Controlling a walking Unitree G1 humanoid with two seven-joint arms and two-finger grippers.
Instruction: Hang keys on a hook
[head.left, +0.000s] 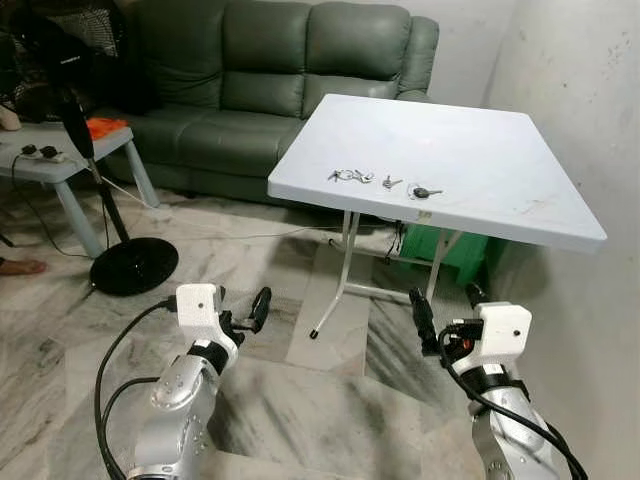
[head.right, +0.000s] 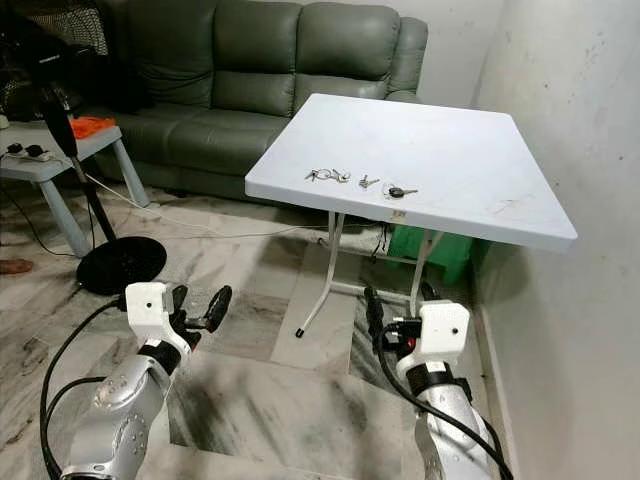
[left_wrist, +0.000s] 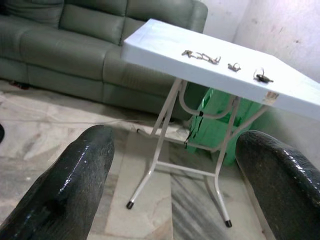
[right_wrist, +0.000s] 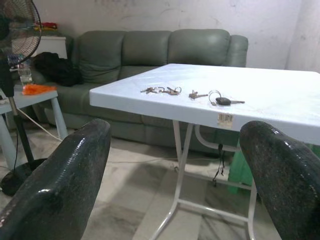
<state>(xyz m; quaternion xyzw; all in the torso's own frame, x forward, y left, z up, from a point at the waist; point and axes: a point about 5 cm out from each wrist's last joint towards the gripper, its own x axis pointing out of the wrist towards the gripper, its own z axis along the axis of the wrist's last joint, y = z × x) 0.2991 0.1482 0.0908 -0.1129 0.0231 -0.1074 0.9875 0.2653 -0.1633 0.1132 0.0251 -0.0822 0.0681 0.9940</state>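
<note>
With both the left gripper (head.left: 240, 312) and the right gripper (head.left: 446, 302) held apart and empty, the keys (head.left: 350, 176) near the table (head.left: 500, 170) front edge could be knocked off by a careless reach.

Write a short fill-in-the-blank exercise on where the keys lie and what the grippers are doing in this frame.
1. The three sets of metal keys lie on the white folding ____.
2. Behind the table stands a green ____.
3. Both the left gripper and the right gripper are ____ and hold nothing.

Missing words: table; sofa; open
</note>
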